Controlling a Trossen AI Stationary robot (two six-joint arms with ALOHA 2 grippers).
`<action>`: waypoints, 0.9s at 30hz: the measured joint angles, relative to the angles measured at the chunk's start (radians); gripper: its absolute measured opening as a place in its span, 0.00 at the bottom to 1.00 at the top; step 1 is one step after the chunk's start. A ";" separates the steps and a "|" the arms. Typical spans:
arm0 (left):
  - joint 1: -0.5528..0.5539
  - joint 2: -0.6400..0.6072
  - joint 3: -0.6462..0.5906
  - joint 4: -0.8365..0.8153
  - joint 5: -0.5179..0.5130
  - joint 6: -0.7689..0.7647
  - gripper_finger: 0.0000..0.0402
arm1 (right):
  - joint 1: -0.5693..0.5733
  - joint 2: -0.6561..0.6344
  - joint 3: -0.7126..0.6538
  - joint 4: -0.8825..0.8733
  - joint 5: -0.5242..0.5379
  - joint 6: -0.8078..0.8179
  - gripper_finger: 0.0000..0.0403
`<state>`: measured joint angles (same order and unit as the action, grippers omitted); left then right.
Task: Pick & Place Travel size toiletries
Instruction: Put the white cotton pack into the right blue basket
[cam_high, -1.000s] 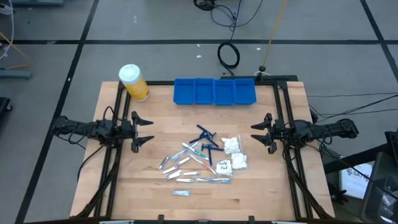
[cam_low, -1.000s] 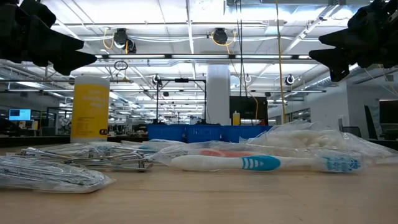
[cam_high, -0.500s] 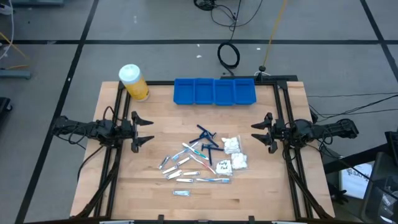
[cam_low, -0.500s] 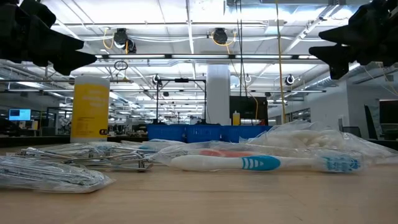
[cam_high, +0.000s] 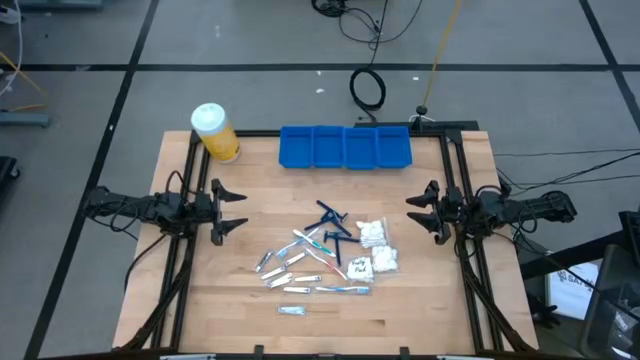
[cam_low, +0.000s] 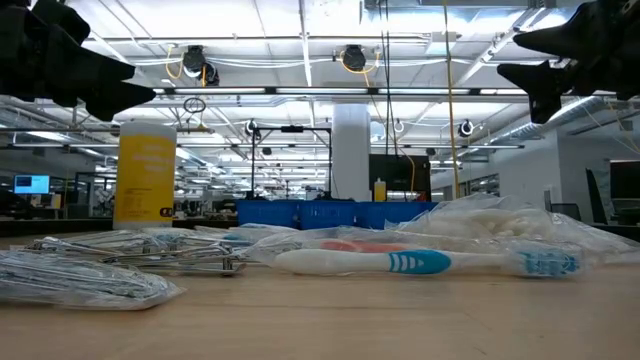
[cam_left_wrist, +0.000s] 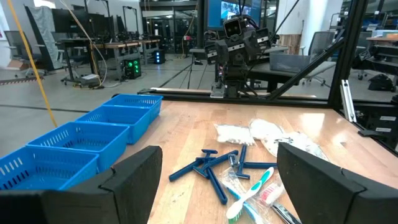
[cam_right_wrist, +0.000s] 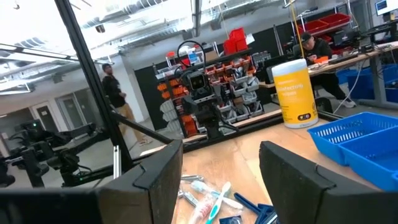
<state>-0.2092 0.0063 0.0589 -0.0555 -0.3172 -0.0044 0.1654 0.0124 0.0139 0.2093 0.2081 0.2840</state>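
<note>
- The right gripper (cam_high: 424, 213), jaws part open and empty, has lifted slightly at the table's right edge; picking is only beginning
- The left gripper (cam_high: 228, 211), spread wider and empty, waits opposite
- The toiletries (cam_high: 325, 255) lie piled mid-table, near the blue tray (cam_high: 345, 147)
- A wooden table (cam_high: 430, 310) in a workshop hall, with people behind

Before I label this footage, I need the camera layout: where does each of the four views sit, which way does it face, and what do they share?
High view: above the table, looking straight down; both arms show, left gripper and right gripper open.
Low view: at table-top height, looking across the toothbrush; grippers hang above.
Left wrist view: past its own fingers toward the blue tray and razors.
Right wrist view: past its fingers toward the yellow jar.
Shared: each wrist view shows the opposite arm; all show the toiletries.
</note>
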 joint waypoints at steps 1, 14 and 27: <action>0.000 0.000 0.000 0.000 0.000 0.000 0.77 | 0.000 0.000 0.000 0.004 -0.001 0.000 0.50; 0.000 0.000 0.000 0.000 0.000 0.000 0.77 | 0.000 0.000 0.000 0.004 0.000 -0.015 0.50; 0.000 0.000 0.000 0.000 0.000 0.000 0.77 | 0.000 0.019 0.000 0.070 -0.074 -0.007 0.50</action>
<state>-0.2092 0.0059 0.0589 -0.0555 -0.3168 -0.0048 0.1654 0.0312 0.0140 0.2794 0.1337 0.2770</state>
